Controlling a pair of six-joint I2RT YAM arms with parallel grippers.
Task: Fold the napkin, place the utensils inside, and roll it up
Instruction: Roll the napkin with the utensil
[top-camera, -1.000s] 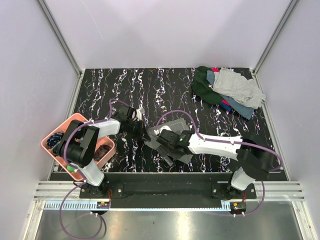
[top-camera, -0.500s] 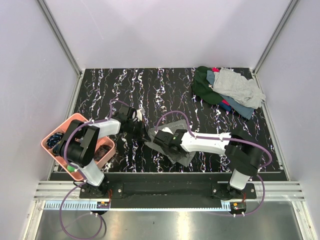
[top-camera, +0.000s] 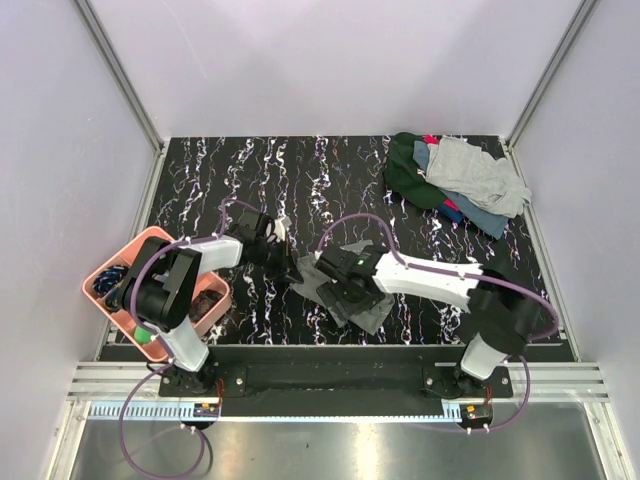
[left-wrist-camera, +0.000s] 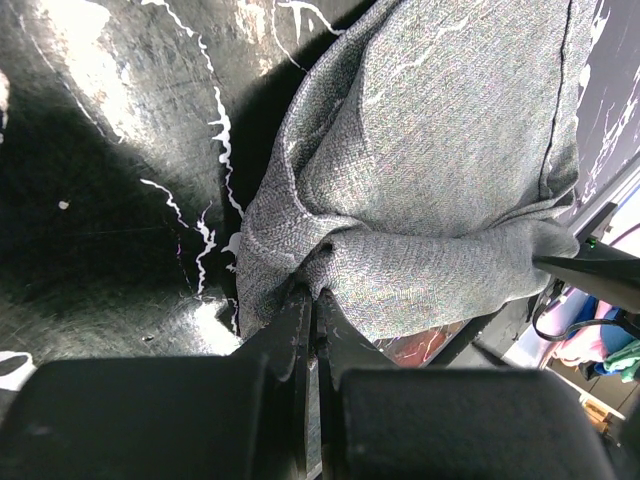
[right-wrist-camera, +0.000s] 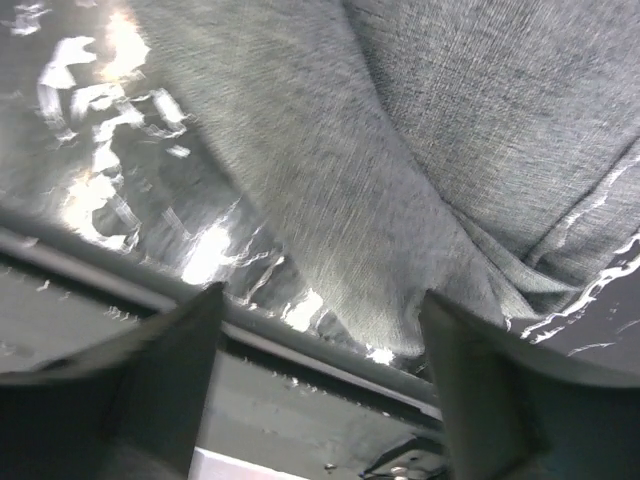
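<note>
Left wrist view: left gripper (left-wrist-camera: 312, 298) tight on bunched napkin (left-wrist-camera: 440, 170)

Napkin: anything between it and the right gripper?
Nothing visible. The right gripper hangs open directly over the napkin, with only grey cloth below it. The left gripper is shut on the napkin's edge, off to the side and not in the way.

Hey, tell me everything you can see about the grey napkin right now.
The napkin is plain mid-grey woven cloth, soft and matte. It is folded over itself and bunched into creases, not flat. It lies on the black marbled table near the front middle. The left gripper is shut on a folded edge at its left side. The right gripper hovers open close over it.
</note>
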